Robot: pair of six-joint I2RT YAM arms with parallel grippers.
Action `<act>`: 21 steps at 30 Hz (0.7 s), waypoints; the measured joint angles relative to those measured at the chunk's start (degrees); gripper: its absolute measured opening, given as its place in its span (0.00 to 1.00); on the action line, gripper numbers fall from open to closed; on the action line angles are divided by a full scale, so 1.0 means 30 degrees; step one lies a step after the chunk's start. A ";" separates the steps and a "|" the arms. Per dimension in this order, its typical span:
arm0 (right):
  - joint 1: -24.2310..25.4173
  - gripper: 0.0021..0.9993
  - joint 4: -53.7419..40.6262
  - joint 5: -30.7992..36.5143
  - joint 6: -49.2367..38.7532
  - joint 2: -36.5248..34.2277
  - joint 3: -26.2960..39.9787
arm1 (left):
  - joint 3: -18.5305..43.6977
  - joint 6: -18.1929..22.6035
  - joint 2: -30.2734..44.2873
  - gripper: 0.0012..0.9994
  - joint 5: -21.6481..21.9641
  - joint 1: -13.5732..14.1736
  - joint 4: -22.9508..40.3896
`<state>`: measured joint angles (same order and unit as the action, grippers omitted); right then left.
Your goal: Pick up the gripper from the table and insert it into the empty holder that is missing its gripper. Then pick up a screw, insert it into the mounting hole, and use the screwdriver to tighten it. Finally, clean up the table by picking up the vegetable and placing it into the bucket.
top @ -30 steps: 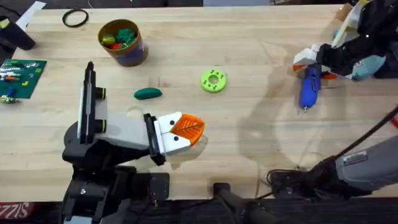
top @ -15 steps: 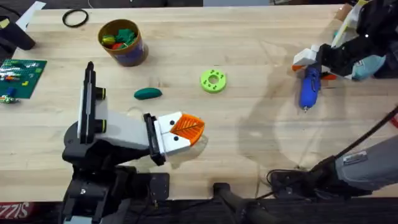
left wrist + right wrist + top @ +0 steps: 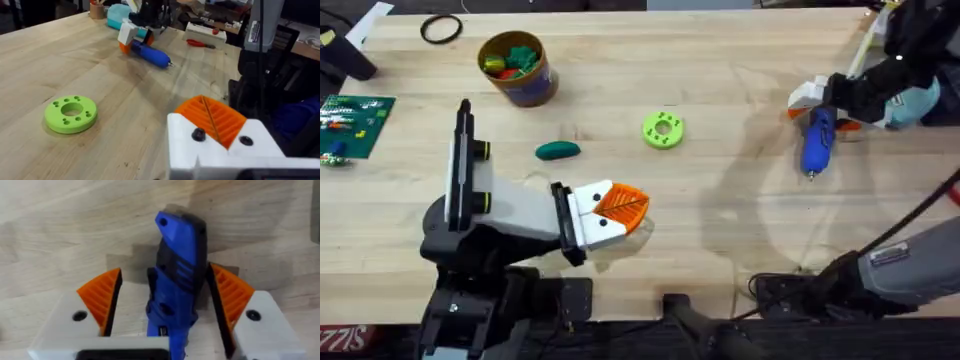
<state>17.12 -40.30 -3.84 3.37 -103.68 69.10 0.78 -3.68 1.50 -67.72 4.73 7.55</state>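
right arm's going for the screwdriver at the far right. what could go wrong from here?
1. The right tool is open around the screwdriver, with one orange pad nearer the body than the other. Closing could nudge or roll it.
2. The fingers straddle the blue body, so the thin metal tip may droop once lifted.
3. The teal object lies close beside that tool. A lift or swing could clip it.

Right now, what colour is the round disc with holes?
Lime green; the disc shows best in the left wrist view.
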 joint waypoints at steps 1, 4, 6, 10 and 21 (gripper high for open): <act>-0.0250 1.00 -0.0024 0.0396 0.0061 0.0000 0.0000 | 0.0000 0.0000 0.0000 0.01 0.0000 0.0000 -0.0006; -0.1087 1.00 -0.0088 0.1426 0.0297 -0.0007 -0.0015 | 0.0000 0.0000 0.0000 0.01 0.0000 0.0000 -0.0006; -0.1555 1.00 0.0017 0.2007 0.0435 -0.0002 -0.0015 | 0.0000 0.0000 0.0000 0.01 0.0000 0.0000 -0.0006; -0.1931 1.00 -0.0017 0.2558 0.0773 0.0000 -0.0015 | 0.0000 0.0000 0.0000 0.01 0.0000 0.0000 -0.0006; -0.1397 1.00 -0.0075 0.2991 0.1026 -0.0001 -0.0015 | 0.0000 0.0000 0.0000 0.01 0.0000 0.0000 0.0000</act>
<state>12.93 -40.53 5.13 6.45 -103.68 69.06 0.78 -3.68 1.50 -67.72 4.73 7.55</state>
